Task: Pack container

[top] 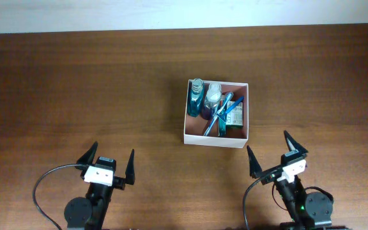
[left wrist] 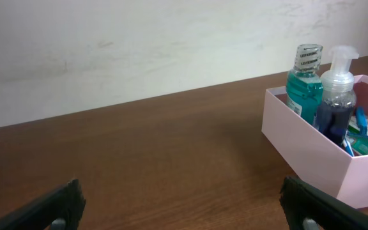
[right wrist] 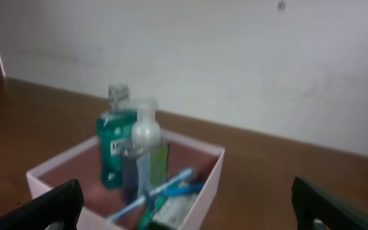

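- Right of the middle of the table (top: 75, 76), well apart from the left arm but close to the right one: the box (top: 214, 139), lidless, square, so with no long axis of its own, and turned only slightly against the table edge.
- Inside, against the far-left wall: a teal bottle (top: 197, 94) and a pump bottle (top: 213, 96), both upright and side by side.
- Across the rest of the floor: a blue toothbrush (top: 220, 115) slanting from near left to far right, beside what looks like a green-and-white tube (top: 236, 115), too blurred to name for sure.
- At the near edge, left side: the left gripper (top: 112, 153), jaws spread wide, holding nothing, pointing toward the far wall.
- At the near edge, right side: the right gripper (top: 267, 142), likewise spread wide and bare.
- From the right gripper: box a little farther and to the left, near.
- From the left gripper: box farther and well off to the right, showing only at the right margin of that wrist view.
- Nearer arm by a clear margin: the right one.
- Outside the box, no loose item in any view; judged from that, packing probably complete or close to it.
- For any further placing: best reached by the right arm, from above, over the near-right corner and the barer near-left part of the floor, clear of the two upright bottles.
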